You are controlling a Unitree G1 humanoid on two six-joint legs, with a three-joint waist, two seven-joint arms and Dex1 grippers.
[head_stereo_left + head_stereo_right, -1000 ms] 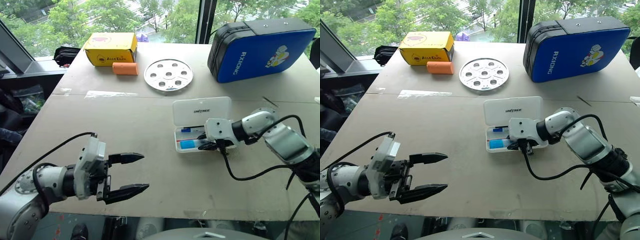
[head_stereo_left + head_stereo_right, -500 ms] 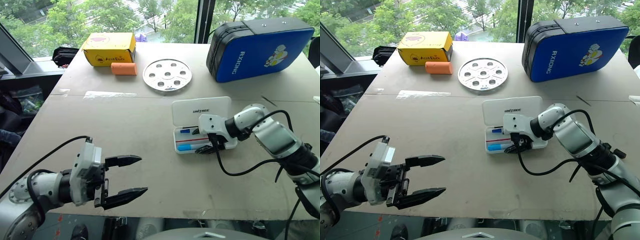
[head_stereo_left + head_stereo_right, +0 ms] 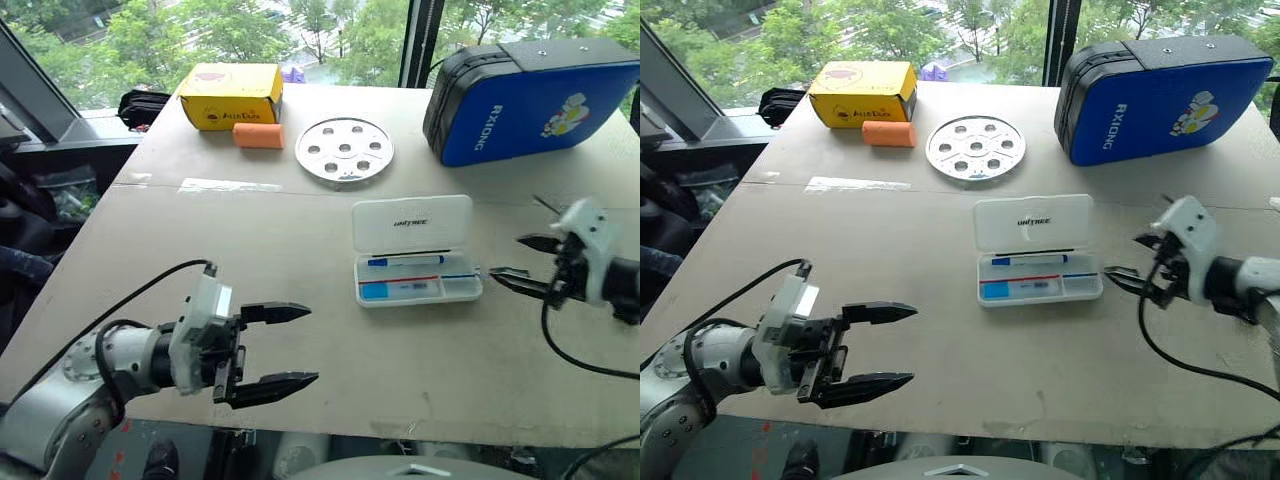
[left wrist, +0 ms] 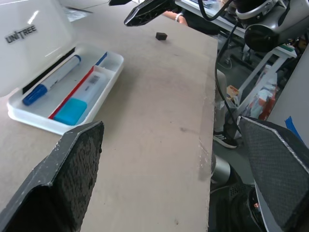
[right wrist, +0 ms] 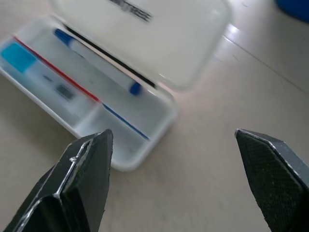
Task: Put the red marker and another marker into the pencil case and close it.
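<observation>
The flat white hard-plastic pencil case (image 3: 417,275) with rounded corners lies open on the matte grey-beige board table (image 3: 300,250), lid up, just off the tips of the right gripper (image 3: 518,262), whose textured black fingers stand wide and empty. Inside lie a blue-capped white marker (image 3: 405,261) and a thin red-and-blue stick. The left gripper (image 3: 278,347) gapes wide too, well apart from the case

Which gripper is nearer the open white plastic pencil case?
Right. The right gripper hangs open just past the white plastic pencil case; the left gripper hovers open near the table's front edge, well apart.
</observation>
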